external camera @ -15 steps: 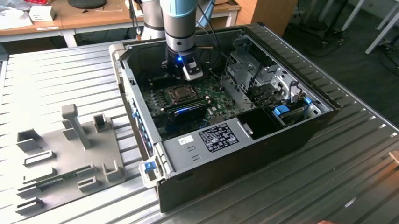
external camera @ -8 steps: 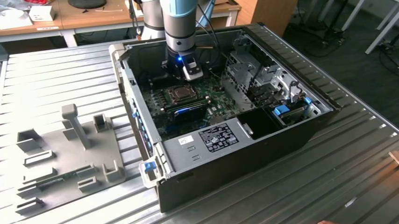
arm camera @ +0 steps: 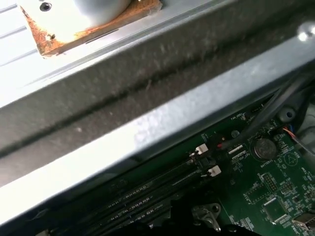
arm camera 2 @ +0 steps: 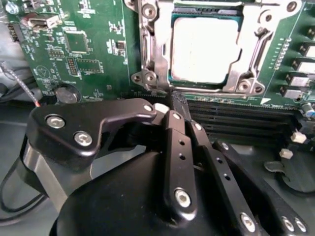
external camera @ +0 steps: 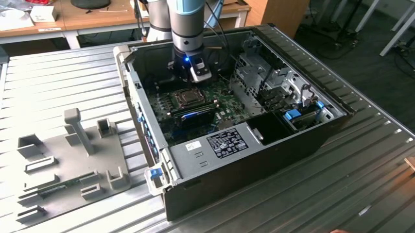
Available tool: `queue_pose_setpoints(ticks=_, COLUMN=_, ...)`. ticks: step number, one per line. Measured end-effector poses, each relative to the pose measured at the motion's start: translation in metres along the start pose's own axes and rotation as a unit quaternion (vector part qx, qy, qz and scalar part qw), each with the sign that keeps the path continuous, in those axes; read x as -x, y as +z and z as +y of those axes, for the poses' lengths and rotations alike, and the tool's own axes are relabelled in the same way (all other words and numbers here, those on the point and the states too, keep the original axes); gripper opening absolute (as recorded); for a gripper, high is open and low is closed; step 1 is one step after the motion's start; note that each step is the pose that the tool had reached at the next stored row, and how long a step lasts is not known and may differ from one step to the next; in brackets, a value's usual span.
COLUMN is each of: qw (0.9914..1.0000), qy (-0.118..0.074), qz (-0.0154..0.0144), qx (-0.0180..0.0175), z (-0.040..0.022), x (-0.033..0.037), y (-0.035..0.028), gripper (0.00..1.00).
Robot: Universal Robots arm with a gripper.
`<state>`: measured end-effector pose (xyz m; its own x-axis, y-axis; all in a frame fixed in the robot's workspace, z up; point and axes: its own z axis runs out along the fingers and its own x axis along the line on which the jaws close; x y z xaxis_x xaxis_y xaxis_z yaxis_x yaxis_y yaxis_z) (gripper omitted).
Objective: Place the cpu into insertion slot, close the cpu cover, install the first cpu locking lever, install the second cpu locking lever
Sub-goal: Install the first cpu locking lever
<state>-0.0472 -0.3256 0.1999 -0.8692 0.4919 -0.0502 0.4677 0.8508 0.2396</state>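
Observation:
In the second wrist view the cpu (arm camera 2: 204, 49) lies flat in the insertion slot (arm camera 2: 206, 12), its pale silver top facing up. The shiny cpu cover (arm camera 2: 147, 54) frames the chip on the green board and looks lowered around it. A thin metal lever (arm camera 2: 257, 49) runs along one side of the frame. My gripper (arm camera 2: 172, 101) hangs just off the socket's edge, over the black memory slots (arm camera 2: 236, 118), its fingers drawn together with nothing between them. In the exterior view the gripper (external camera: 194, 80) hovers inside the open computer case, just behind the socket (external camera: 188, 97).
The case walls (external camera: 139, 111) surround the board. A drive cage (external camera: 272, 82) stands on the exterior view's right, and a labelled power supply (external camera: 227, 142) sits at the front. A grey fixture plate (external camera: 71, 160) lies on the ribbed table at the exterior view's left. The case rim (arm camera: 147, 123) crosses the first wrist view.

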Motion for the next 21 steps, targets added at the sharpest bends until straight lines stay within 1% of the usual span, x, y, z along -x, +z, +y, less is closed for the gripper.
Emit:
queue_pose_setpoints(ticks=2, qw=1.0, qy=0.0, qz=0.0, qx=-0.0001, z=0.0005, x=0.0001, y=-0.0019, gripper=0.1)
queue_pose_setpoints(ticks=11, qw=1.0, qy=0.0, qz=0.0003, qx=0.0004, z=0.0004, x=0.0001, y=-0.0021, gripper=0.1)
queue_pose_setpoints(ticks=13, qw=0.99999, qy=0.001, qz=0.0024, qx=0.0042, z=0.0001, x=0.0003, y=-0.0022, gripper=0.1)
queue_pose_setpoints(ticks=17, qw=0.99998, qy=0.001, qz=0.0031, qx=0.0058, z=-0.0013, x=0.0011, y=-0.0024, gripper=0.1)
queue_pose_setpoints(ticks=20, qw=0.99993, qy=0.002, qz=0.0057, qx=0.0106, z=-0.0026, x=0.0019, y=-0.0027, gripper=0.1)
queue_pose_setpoints(ticks=21, qw=0.99991, qy=0.002, qz=0.0061, qx=0.0114, z=-0.0028, x=0.002, y=-0.0028, gripper=0.1)
